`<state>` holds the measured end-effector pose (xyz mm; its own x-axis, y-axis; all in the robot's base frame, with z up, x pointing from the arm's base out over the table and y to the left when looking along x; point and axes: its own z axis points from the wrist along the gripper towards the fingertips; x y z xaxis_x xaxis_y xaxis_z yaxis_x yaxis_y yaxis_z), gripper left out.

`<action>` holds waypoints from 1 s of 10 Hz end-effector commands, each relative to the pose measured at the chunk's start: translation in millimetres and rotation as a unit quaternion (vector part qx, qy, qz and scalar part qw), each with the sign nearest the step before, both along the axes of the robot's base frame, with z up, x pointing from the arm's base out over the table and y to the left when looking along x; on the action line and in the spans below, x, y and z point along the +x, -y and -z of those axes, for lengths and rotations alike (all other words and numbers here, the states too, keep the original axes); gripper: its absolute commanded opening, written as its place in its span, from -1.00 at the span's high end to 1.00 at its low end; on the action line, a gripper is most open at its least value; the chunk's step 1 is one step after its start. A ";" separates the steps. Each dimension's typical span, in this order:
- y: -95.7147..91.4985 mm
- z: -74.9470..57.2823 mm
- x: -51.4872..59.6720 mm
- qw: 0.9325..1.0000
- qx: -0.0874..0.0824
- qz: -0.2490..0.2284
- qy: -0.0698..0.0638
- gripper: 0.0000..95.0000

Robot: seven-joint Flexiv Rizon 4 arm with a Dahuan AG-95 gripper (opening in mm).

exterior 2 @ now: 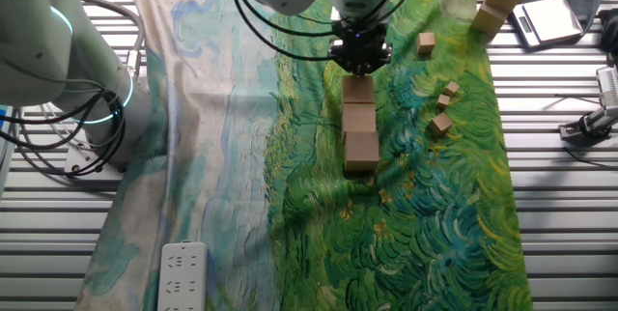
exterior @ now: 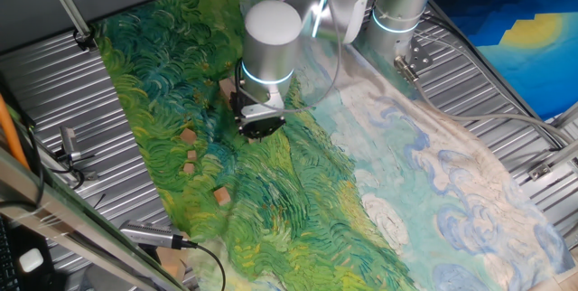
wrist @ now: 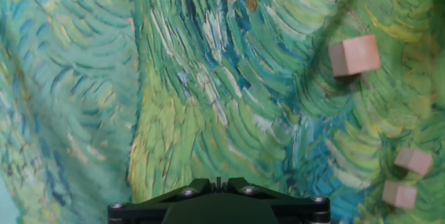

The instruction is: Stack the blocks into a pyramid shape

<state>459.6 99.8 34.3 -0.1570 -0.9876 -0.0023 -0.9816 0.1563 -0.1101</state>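
Note:
Three larger tan blocks lie touching in a row on the green cloth: the far one (exterior 2: pixel 359 89), the middle one (exterior 2: pixel 359 118) and the near one (exterior 2: pixel 361 150). My gripper (exterior 2: pixel 359 63) hangs right over the far end of that row, and its fingers are too dark to make out. In one fixed view the gripper (exterior: pixel 260 126) hides most of the row, leaving only one block's edge (exterior: pixel 226 88) showing. Several small blocks (exterior 2: pixel 443 101) lie scattered to the right. The hand view shows only the gripper's black housing (wrist: pixel 217 200) and three small blocks (wrist: pixel 354 55).
Two more tan blocks (exterior 2: pixel 500 0) stand stacked off the cloth on the metal table, next to a scale (exterior 2: pixel 546 19). A white power strip (exterior 2: pixel 182 274) lies at the cloth's near corner. My own arm's base (exterior 2: pixel 87 79) stands at the left, with cables around it.

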 end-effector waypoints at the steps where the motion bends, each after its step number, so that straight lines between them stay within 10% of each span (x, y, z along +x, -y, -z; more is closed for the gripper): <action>1: 2.3 2.1 -1.1 1.000 0.001 0.000 -0.001 1.00; 10: -15.8 -24.9 -3.6 1.000 0.003 0.024 -0.005 1.00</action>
<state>452.5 115.9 68.9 -0.2040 -0.9790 -0.0017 -0.9749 0.2033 -0.0910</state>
